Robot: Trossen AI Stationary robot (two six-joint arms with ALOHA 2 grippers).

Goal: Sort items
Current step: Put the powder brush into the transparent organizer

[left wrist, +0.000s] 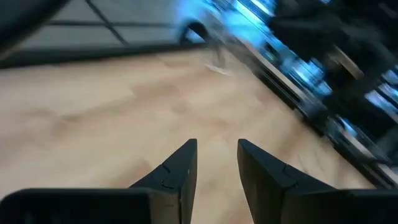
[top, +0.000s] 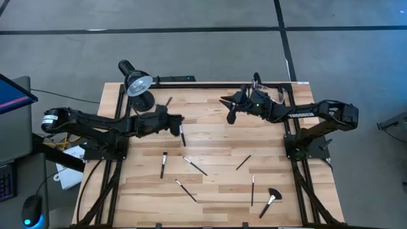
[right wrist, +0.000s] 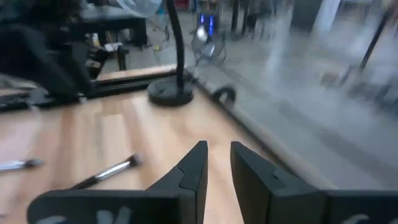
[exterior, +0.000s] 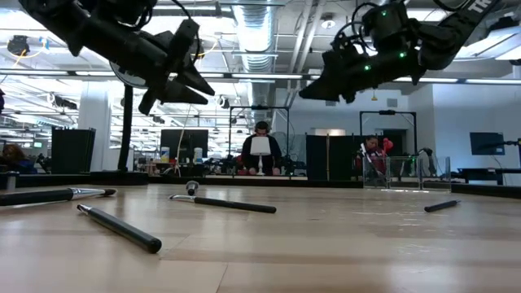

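While both hands hover empty, fingers slightly parted, the left hand (top: 178, 122) at upper centre-left sits nearest a brush (top: 182, 136) lying just below it on the desk (top: 216, 143), long axis near-vertical in frame.

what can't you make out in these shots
- Brush by the left gripper, high view: the gripper hides its upper end, so touching or apart is unclear.
- Container, high view: the right arm covers most of it; contents unreadable.
- Fan brush: low view does not show it.
- Left wrist view: motion blur smears everything past the fingers.
- Right gripper, right wrist view: narrow gap, nothing between the fingers.
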